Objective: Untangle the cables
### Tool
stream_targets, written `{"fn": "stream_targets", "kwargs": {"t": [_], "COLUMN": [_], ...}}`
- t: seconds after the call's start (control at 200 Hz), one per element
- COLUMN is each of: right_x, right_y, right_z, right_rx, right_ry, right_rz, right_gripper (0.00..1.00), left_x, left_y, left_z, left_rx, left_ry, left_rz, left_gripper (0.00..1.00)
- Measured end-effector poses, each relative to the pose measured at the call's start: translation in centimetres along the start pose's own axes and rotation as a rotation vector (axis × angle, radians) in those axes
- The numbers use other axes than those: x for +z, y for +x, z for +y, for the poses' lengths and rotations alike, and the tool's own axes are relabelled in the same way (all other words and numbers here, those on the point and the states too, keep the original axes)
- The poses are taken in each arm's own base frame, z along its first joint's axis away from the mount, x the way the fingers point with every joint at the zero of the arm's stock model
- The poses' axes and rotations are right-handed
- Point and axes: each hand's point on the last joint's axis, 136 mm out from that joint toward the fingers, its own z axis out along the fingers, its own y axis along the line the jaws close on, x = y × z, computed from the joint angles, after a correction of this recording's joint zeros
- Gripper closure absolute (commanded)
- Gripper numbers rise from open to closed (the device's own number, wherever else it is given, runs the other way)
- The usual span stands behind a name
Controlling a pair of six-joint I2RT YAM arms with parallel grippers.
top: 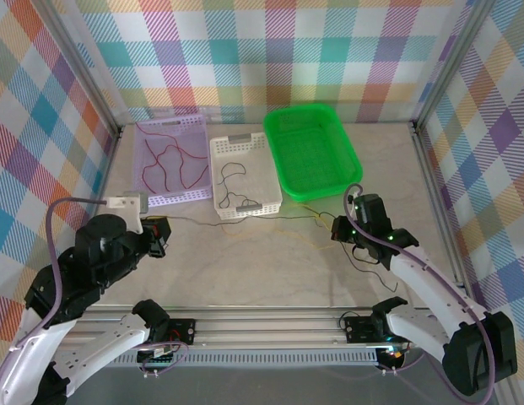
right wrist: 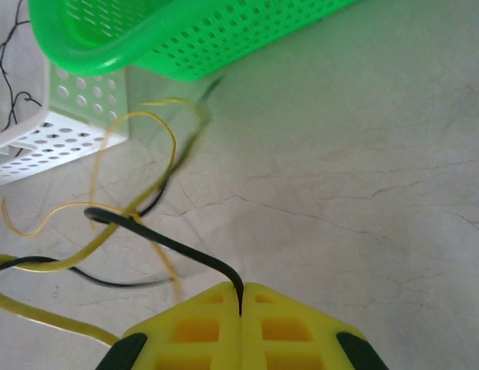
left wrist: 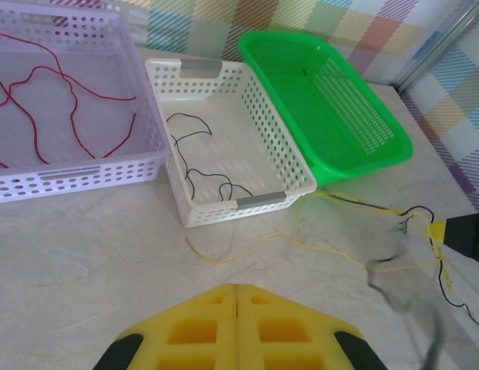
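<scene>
The cables lie in three places. Red cables curl on the floor of the lilac basket, at the far left of the bench. One thin black cable loops inside the white basket next to it. A yellow cable runs loose over the bench from just in front of the white basket toward the right arm, where it crosses another black cable in a small knot of loops.

The right fingers are closed on this second black cable, which rises straight out of the seam between them. The left fingers are pressed together above bare bench, and a black cable runs from them across to the knot by the right arm.

The green basket sits at an angle to the right of the white one, its near long rim clear of the yellow loops in the right wrist view. All three baskets stand along the far half of the bench, near the checked back wall. The near half, between the two arms and up to the metal rail at the front edge, is open marble-patterned surface.
</scene>
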Motion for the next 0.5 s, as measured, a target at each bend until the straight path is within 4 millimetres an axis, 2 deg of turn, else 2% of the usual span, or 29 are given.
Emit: {"fn": "stream_targets", "kwargs": {"t": [0.12, 0.33, 0.5], "right_x": [0.3, 0.7, 1.1], "right_y": [0.4, 0.5, 0.7], "right_z": [-0.5, -0.7, -1.0], "right_rx": [0.015, 0.029, 0.039], "right_ry": [0.013, 0.018, 0.031], "right_rz": [0.013, 0.019, 0.031], "right_gripper": [1.00, 1.00, 1.00], "left_x": [-1.1, -4.8, -7.3], "left_y": [-0.6, -4.0, -6.0], "left_z": [0.0, -0.7, -1.1], "left_rx": [-0.014, -0.056, -0.083], "left_ry": [0.004, 0.062, 0.099], "left_rz": [-0.011, -0.118, -0.184], "left_gripper": [1.00, 1.00, 1.00]}}
